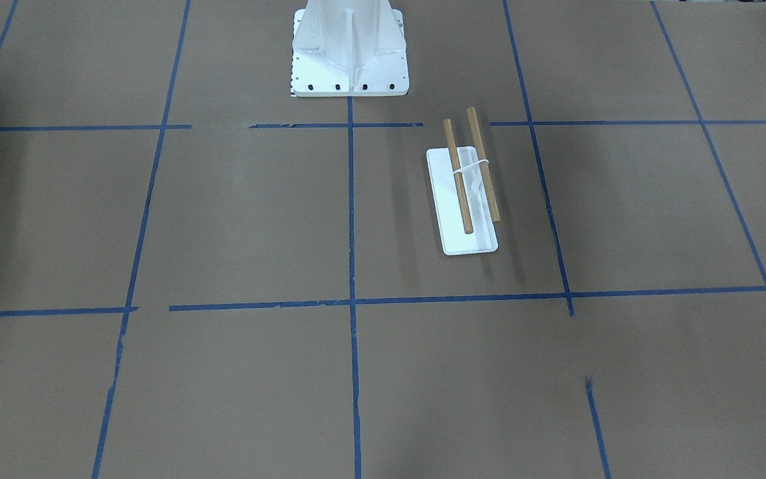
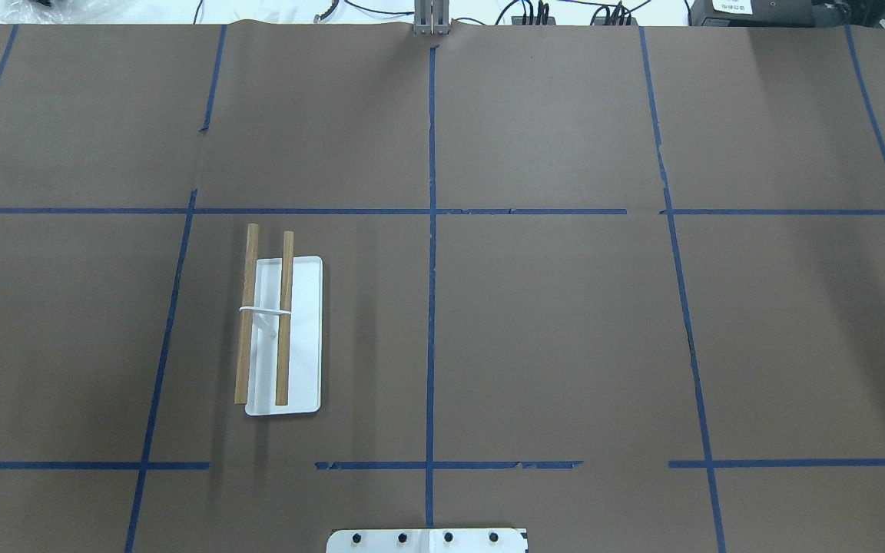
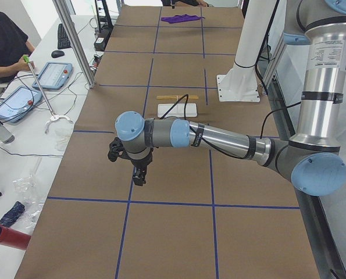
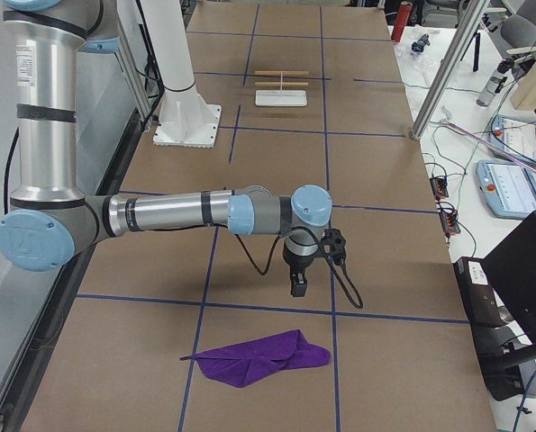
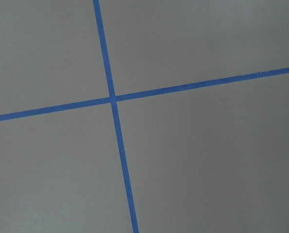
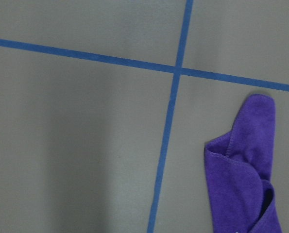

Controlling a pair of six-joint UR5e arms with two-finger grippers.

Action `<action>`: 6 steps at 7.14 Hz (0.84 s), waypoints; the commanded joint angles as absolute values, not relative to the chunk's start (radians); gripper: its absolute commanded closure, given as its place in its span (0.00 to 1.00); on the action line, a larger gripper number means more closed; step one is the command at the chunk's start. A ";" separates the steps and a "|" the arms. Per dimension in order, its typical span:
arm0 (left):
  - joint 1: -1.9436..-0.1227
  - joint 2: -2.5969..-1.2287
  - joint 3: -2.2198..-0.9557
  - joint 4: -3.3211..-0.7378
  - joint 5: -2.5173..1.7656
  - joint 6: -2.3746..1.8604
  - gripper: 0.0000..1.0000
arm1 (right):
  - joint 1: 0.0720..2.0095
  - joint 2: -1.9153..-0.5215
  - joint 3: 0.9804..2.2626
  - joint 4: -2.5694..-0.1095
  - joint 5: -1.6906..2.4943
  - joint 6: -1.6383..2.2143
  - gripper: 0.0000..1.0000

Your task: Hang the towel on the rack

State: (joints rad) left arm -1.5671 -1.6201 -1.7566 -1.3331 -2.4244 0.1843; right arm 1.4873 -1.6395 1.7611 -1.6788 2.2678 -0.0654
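Note:
The purple towel lies crumpled on the brown table at the robot's right end. It also shows far off in the exterior left view and at the lower right of the right wrist view. The rack, a white tray base with two tan dowels, stands on the robot's left half, bare. My right gripper hangs above the table, a short way from the towel. My left gripper hangs over bare table, well apart from the rack. I cannot tell whether either gripper is open or shut.
The white bolted pedestal stands at the robot's edge of the table, near the rack. Blue tape lines grid the brown table. An aluminium post stands at the operators' edge, and a seated person with tablets is beside it.

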 commanded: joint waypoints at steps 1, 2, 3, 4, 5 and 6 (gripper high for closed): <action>-1.566 -1.624 -1.805 -1.342 -2.428 0.176 0.00 | 1.493 -1.652 1.764 -1.680 2.341 -0.061 0.00; -1.568 -1.617 -1.801 -1.348 -2.425 0.179 0.00 | 1.491 -1.651 1.766 -1.680 2.344 -0.060 0.00; -1.566 -1.618 -1.807 -1.348 -2.424 0.173 0.00 | 1.491 -1.649 1.769 -1.680 2.347 -0.057 0.00; -1.568 -1.615 -1.799 -1.348 -2.434 0.176 0.00 | 1.491 -1.646 1.772 -1.680 2.349 -0.057 0.00; -1.568 -1.615 -1.802 -1.350 -2.436 0.173 0.00 | 1.491 -1.643 1.773 -1.680 2.350 -0.057 0.00; -1.566 -1.617 -1.802 -1.347 -2.434 0.173 0.00 | 1.486 -1.631 1.784 -1.669 2.350 -0.058 0.00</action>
State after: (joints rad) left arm -1.5672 -1.6162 -1.8020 -1.3486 -2.4339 0.1742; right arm 1.4895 -1.6413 1.7749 -1.6773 2.3490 -0.0572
